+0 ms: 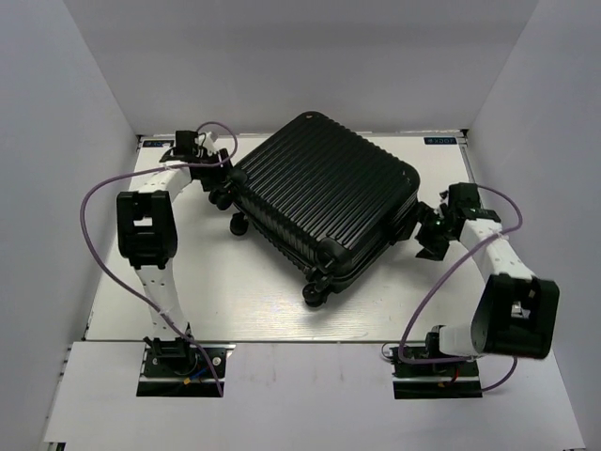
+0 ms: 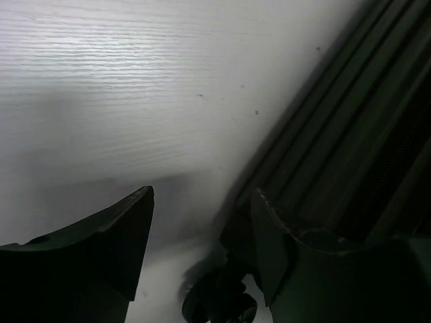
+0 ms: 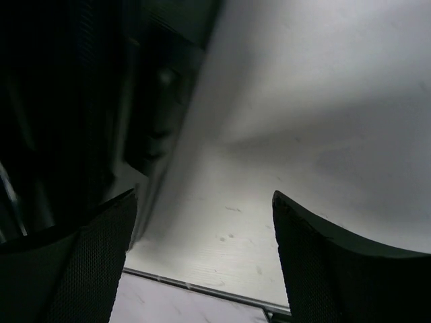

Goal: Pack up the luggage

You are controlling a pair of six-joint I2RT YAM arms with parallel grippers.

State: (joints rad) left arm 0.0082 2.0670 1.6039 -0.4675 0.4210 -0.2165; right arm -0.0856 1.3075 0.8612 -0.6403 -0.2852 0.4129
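Note:
The luggage [image 1: 324, 197], a black ribbed hard-shell suitcase, lies closed and flat on the white table, turned at an angle, with its small wheels [image 1: 313, 296] toward the front left. My left gripper [image 1: 223, 160] is open and empty at the suitcase's far left corner. In the left wrist view the gripper [image 2: 202, 193] stands over bare table, with the ribbed shell [image 2: 350, 134] to its right and a wheel [image 2: 219, 303] below. My right gripper [image 1: 427, 233] is open and empty beside the suitcase's right side. In the right wrist view the gripper [image 3: 203, 195] has the dark shell [image 3: 67, 101] to its left.
White walls close in the table [image 1: 235, 301] at the left, back and right. A metal strip [image 3: 202, 288] marks the table's edge in the right wrist view. Purple cables [image 1: 94, 202] loop beside both arms.

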